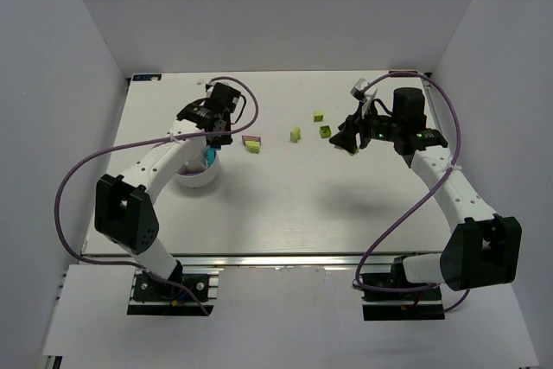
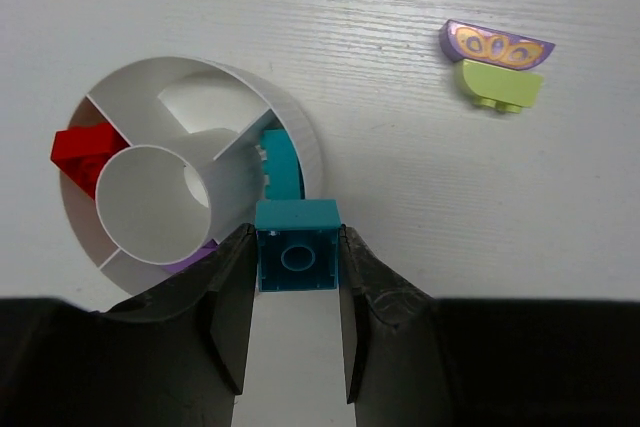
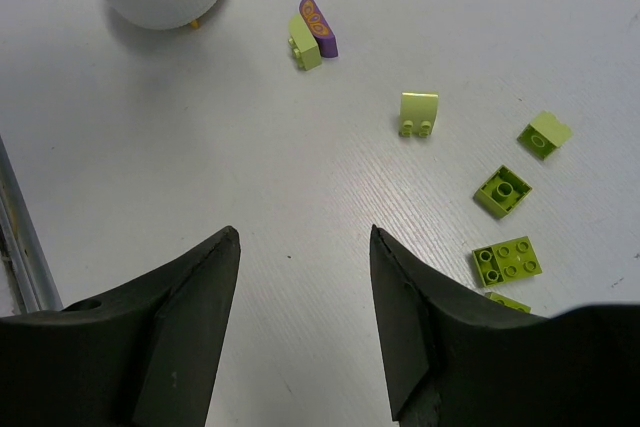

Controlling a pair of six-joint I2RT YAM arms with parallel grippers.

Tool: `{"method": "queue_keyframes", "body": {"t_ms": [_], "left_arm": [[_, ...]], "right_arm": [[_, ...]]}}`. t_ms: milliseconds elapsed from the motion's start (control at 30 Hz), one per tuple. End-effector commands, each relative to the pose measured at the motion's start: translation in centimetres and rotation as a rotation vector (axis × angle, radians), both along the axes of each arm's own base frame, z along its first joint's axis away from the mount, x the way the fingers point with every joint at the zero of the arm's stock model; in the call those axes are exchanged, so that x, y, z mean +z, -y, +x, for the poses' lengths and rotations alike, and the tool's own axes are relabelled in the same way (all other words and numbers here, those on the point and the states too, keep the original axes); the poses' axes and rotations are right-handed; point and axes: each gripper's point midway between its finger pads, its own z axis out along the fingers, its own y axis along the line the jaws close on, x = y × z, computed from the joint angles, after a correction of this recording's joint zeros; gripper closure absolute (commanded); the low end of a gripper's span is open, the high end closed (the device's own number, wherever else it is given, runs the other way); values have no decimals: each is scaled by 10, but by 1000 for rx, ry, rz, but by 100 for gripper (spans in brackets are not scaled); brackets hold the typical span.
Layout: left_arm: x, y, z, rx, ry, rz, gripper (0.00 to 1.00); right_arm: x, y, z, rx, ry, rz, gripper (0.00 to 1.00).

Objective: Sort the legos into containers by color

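At the bottom of the left wrist view, we see the left gripper (image 2: 295, 239) clamped on a teal brick (image 2: 296, 259), with one dark finger pressed against each side and the round socket of its underside facing the camera. Just above it in the frame is the round white dish (image 2: 306, 147), whose near rim meets the held brick; we cannot tell whether they touch. A second teal brick (image 2: 283, 169) lies in the wedge nearest the gripper. A purple piece (image 2: 190, 255) shows at the dish's lower edge and a red brick (image 2: 85, 152) sits in the wedge on the left. In the upper right of the frame, well apart from the dish, a purple-and-lime pair (image 2: 497, 65) lies on the table (image 1: 285, 213).

In the right wrist view, the right gripper (image 3: 303, 242) fills the bottom edge. Its jaws are spread wide with only bare tabletop between them. Past the fingers, on the right side of the frame, the loose lime bricks (image 3: 501, 190) are scattered near each other but apart. One is cut off by the finger at the lower right. The pair and the dish show in the upper left.
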Motion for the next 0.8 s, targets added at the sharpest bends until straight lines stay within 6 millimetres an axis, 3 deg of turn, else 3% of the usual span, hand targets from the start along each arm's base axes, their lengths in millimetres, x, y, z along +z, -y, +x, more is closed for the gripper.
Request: {"method": "queue_keyframes", "body": {"t_ms": [0,433,633,767], "left_arm": [[16,-11,8,6,35,83,76],[1,-26,23,3,-1,247,83],[-6,-29,24,-2,-17,282,83],[-13,-29,23,-6,-32,290,76]], "right_arm": [[7,2,3,-5,41,9,40],[5,2,4,-7,38,6,40],[6,2,5,-9,42,4,40],[7,2,6,-10,44,4,40]]}}
